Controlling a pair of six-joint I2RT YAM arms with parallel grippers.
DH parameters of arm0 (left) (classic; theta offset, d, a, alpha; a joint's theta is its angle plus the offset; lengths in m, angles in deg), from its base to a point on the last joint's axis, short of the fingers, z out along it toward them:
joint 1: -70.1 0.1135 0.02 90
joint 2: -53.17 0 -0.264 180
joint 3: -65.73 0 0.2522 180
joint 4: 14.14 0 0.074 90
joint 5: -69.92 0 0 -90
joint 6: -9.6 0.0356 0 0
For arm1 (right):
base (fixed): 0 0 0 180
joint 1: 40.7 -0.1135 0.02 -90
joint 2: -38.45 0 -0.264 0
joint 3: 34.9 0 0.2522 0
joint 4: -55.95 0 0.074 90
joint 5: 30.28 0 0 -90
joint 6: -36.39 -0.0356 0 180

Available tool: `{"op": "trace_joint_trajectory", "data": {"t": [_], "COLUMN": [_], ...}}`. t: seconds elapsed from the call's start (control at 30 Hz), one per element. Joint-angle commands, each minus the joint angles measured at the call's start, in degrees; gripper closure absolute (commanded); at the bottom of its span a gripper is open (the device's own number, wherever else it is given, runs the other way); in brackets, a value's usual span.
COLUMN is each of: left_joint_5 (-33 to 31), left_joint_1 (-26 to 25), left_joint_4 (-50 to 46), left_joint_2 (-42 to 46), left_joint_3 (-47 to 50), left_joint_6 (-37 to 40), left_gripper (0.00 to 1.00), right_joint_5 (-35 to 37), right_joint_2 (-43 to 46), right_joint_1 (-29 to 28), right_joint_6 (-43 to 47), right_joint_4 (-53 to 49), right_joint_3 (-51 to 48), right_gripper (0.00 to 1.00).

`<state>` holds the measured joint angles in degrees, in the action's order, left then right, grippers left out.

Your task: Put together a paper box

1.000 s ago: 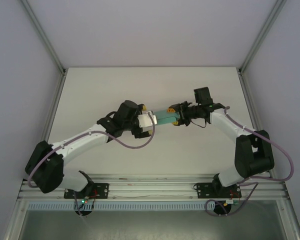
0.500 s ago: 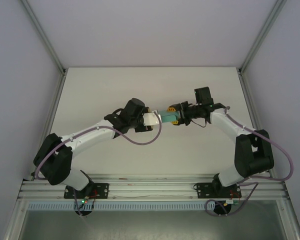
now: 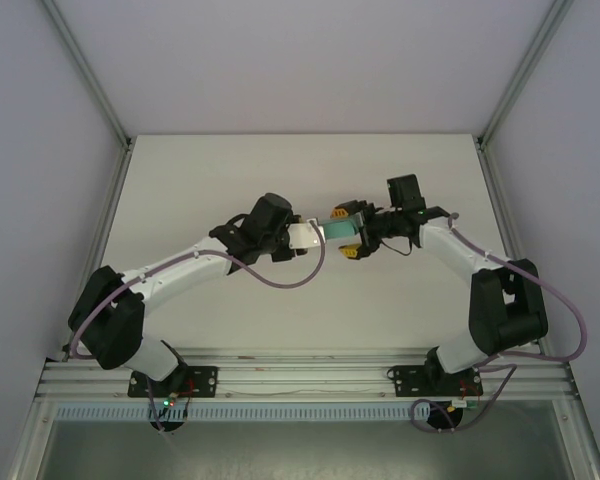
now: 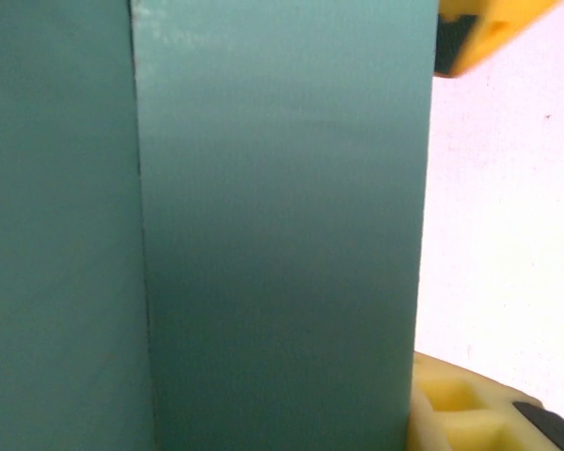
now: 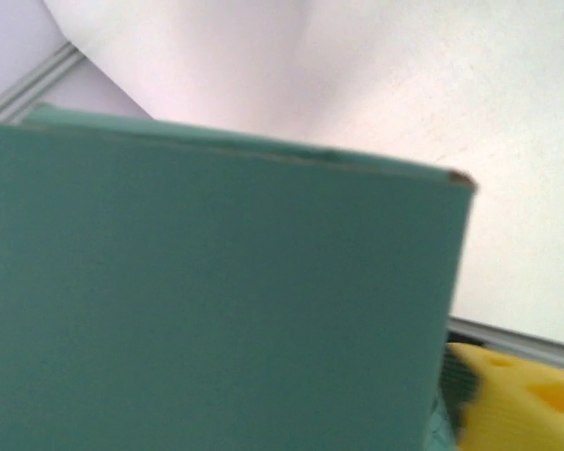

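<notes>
Teal paper box [image 3: 337, 228] pinched between left gripper [image 3: 316, 233] fingers, held aloft; flanked by 2 spread right gripper [image 3: 354, 231] fingers, probably for regripping.

I read top view bright, evenly lit, soft shadows; both wrist views blurred, paper box [image 4: 282, 225] too close for focus.

White table [image 3: 180, 170] below a pale back wall [image 3: 300, 60], aluminium rail [image 3: 300, 372] along its near edge.
</notes>
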<state>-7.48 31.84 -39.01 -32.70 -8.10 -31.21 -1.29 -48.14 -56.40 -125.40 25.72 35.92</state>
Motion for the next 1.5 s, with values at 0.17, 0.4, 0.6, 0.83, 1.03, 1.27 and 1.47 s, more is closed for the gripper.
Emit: {"op": "trace_joint_trajectory", "data": {"t": [0.17, 0.4, 0.6, 0.83, 1.03, 1.27, 1.47], "left_joint_5": [0.9, 8.4, 9.8, 11.3, 13.2, 12.8, 12.7], "left_joint_1": [0.1, 2.1, 3.6, 4.5, 5.0, 5.0, 5.1], "left_joint_4": [-10.1, -25.0, -35.2, -42.2, -44.5, -43.4, -43.0], "left_joint_2": [-0.1, -3.9, -11.9, -21.3, -24.9, -25.4, -26.0], "left_joint_3": [-3.9, -8.8, -15.8, -25.6, -28.6, -28.6, -29.2], "left_joint_6": [2.4, 7.1, 7.5, 6.1, 6.0, 4.5, 3.7], "left_gripper": [0.62, 0.58, 0.56, 0.54, 0.53, 0.54, 0.54], "right_joint_5": [17.8, 20.3, 15.2, 16.9, 29.9, 27.8, 28.7], "right_joint_2": [10.0, 24.1, 34.1, 30.5, 21.5, 11.5, 8.0], "right_joint_1": [6.1, 10.3, 10.2, 6.6, -2.5, -5.8, -7.4], "right_joint_6": [15.7, 52.0, 70.1, 75.1, 81.8, 83.7, 84.5], "right_joint_4": [-2.3, 3.8, 2.0, -4.5, -4.9, -0.4, 0.5], "right_joint_3": [1.9, 0.0, -6.0, -7.0, -6.8, -4.4, -2.8], "right_gripper": [0.00, 0.00, 0.00, 0.09, 0.20, 0.38, 0.61]}}
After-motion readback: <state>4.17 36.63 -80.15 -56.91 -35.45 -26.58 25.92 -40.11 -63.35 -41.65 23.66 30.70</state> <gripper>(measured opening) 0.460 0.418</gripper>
